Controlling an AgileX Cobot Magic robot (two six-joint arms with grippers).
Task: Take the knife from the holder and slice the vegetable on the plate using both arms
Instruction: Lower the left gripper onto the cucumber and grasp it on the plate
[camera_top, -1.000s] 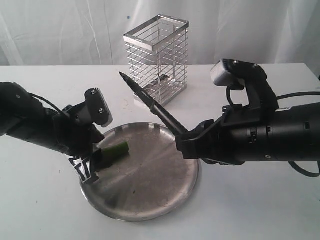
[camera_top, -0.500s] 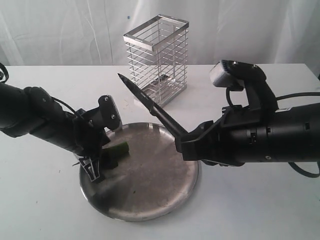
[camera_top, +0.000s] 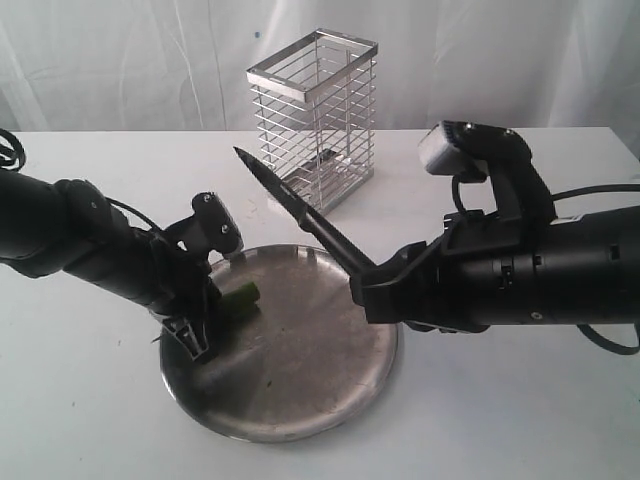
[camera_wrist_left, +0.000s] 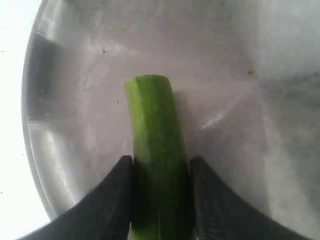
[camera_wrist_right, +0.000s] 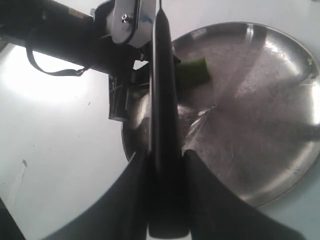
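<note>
A green vegetable (camera_top: 240, 297) lies on the left part of the round steel plate (camera_top: 310, 390). My left gripper (camera_top: 218, 312) is shut on it; in the left wrist view both black fingers press the vegetable (camera_wrist_left: 155, 145) on either side, its cut end pointing away. My right gripper (camera_top: 372, 285) is shut on the handle of the black knife (camera_top: 300, 210), which slants up over the plate's far rim with its tip toward the holder. In the right wrist view the knife (camera_wrist_right: 162, 100) runs between the fingers toward the left arm. The chrome wire holder (camera_top: 315, 118) stands behind the plate.
The white table (camera_top: 500, 430) spreads around the plate, with a white curtain behind it. The bulky right arm (camera_top: 530, 270) is held well above the table to the right of the plate. The left arm (camera_top: 70, 240) reaches in from the left edge.
The left arm has reached further in over the plate's left rim, and its gripper has closed on the vegetable. The right arm and knife have barely moved.
</note>
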